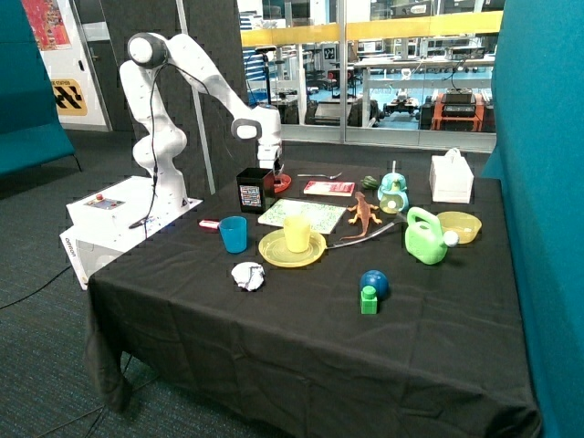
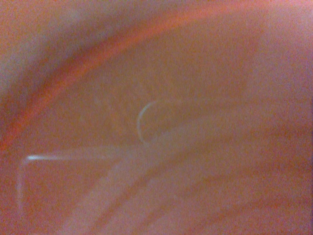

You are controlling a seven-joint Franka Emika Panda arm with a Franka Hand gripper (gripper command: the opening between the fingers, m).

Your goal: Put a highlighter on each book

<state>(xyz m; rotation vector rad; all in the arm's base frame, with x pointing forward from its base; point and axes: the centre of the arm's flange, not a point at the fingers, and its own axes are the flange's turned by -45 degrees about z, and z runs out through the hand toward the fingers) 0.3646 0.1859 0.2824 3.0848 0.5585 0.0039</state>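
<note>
The small red-pink book [image 1: 328,188] lies flat near the table's back edge. In front of it lies the larger white book with green speckles [image 1: 301,214]. I see nothing on top of either book. A short pink and white pen-like thing, perhaps a highlighter [image 1: 209,224], lies near the table edge next to the robot base. My gripper [image 1: 274,172] is lowered into a red bowl [image 1: 281,183] beside a black box [image 1: 255,190]. A blurred red surface of the red bowl [image 2: 156,73] fills the wrist view, so the gripper's state is hidden.
A blue cup [image 1: 234,234], a yellow plate [image 1: 274,251] with a yellow cup [image 1: 297,233] and crumpled paper [image 1: 247,275] stand in front of the books. An orange lizard toy [image 1: 363,214], green watering can [image 1: 426,235], yellow bowl [image 1: 461,225] and white box [image 1: 451,177] crowd the far side.
</note>
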